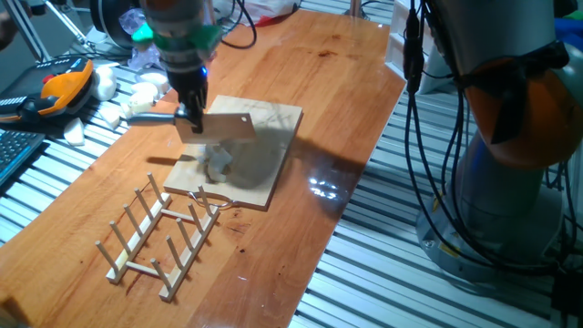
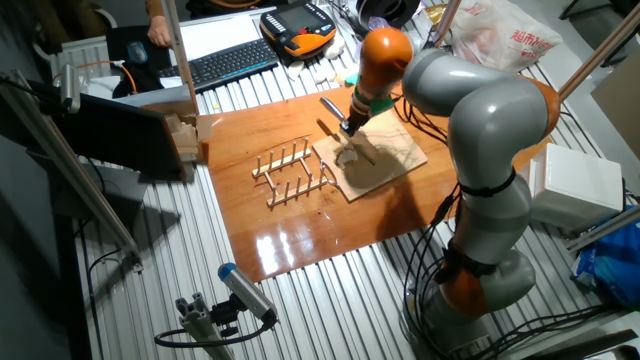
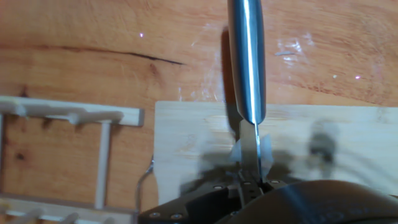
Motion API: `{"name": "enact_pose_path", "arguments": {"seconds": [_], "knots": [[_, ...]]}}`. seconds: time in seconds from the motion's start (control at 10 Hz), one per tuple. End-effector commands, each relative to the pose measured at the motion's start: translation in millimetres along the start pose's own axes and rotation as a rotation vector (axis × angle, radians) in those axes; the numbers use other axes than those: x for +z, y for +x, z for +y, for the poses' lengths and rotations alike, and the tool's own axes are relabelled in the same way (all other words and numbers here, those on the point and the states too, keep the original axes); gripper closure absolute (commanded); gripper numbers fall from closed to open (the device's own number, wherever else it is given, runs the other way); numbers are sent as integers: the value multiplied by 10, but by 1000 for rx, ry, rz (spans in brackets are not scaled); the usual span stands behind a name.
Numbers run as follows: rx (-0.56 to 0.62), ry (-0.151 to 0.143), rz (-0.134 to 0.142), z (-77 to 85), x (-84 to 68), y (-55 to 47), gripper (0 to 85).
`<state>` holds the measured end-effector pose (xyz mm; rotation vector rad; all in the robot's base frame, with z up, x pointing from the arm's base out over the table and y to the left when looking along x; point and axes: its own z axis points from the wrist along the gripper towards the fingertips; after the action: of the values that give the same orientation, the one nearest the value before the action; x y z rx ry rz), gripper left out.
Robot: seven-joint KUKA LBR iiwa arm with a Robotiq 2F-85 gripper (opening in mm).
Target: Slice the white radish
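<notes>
The end effector (image 1: 191,117) is clamped on a steel cleaver with a broad rectangular blade (image 1: 232,128), held edge-down for chopping. The small pale white radish chunk (image 1: 219,162) sits beneath it (shadowed) on the square wooden cutting board (image 1: 273,123), sparing the tabletop (image 1: 301,228).

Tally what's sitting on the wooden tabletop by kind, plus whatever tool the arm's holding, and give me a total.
Pale square wooden cutting board: 1
Small white radish chunk: 1
Light wooden peg rack: 1
Steel cleaver with metal handle, in the pincer: 1
Total: 4
</notes>
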<state>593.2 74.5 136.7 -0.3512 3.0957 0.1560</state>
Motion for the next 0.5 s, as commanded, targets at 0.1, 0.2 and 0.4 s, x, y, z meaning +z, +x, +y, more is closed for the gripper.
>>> {"name": "enact_pose_path", "arguments": {"seconds": [0.1, 0.2, 0.4], "knots": [[23, 5, 7, 121, -76, -7, 850], [42, 7, 14, 216, -138, 9, 850], [71, 8, 20, 334, -211, 59, 850]]}}
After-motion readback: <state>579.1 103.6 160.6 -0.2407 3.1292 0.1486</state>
